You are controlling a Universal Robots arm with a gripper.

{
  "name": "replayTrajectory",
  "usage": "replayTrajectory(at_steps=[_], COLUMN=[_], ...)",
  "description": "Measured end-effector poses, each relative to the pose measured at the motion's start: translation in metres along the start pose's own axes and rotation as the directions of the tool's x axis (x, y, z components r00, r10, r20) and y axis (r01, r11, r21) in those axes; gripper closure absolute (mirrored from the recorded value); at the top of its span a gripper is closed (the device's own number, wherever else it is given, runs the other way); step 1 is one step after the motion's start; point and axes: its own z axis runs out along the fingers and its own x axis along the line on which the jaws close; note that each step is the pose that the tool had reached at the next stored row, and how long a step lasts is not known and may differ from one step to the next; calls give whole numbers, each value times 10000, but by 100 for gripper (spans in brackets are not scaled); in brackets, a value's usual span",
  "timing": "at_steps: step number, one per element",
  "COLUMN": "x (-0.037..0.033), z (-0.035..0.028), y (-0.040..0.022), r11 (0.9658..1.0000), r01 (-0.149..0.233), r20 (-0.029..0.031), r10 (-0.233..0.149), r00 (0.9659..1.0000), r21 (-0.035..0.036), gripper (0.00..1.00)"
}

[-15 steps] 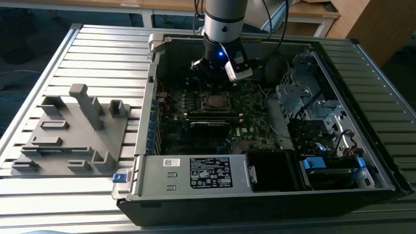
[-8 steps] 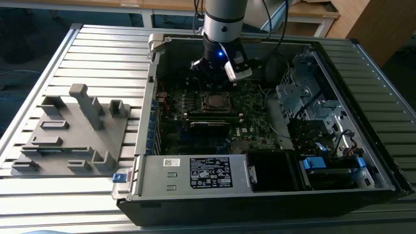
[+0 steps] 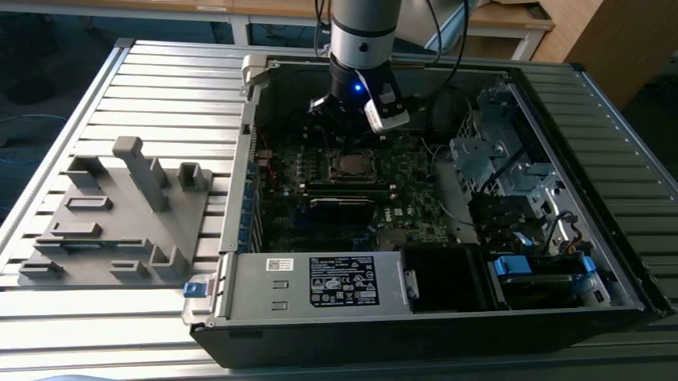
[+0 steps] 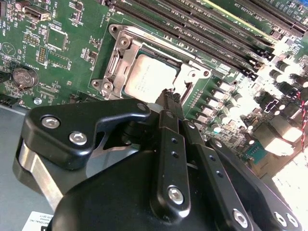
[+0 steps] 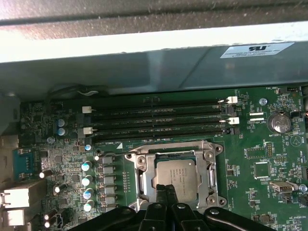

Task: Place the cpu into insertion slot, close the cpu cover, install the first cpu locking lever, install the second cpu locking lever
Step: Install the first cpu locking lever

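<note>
Second wrist view, what do you read there; is the cpu in?

Yes; the cpu lies flat in the slot, square to it, on the green board; I count the first step as done.

And the cover?

I judge the cover is down; its frame sits around the cpu and the metal top shows through the window; that it is fully seated I would not swear.

Where is my gripper?

Your gripper is clenched, fingers pressed together, nothing between them as far as I see; the tips are just at the near edge of the cpu; touching or only above it, I cannot tell; in the exterior view the arm stands over the open case.

The levers?

I cannot make out the two levers clearly; I treat both as not yet done.
</note>
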Motion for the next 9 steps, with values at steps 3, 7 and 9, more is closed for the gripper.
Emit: replayTrajectory(at_steps=[3, 7, 9], x=[2, 4, 9], z=[0, 0, 0], y=[0, 0, -1], r11=[10000, 10000, 10000], r01=[-1, 0, -3], r20=[0, 0, 0], r10=[1, 0, 3], r00=[10000, 10000, 10000], r21=[0, 0, 0], gripper=[90, 90, 90])
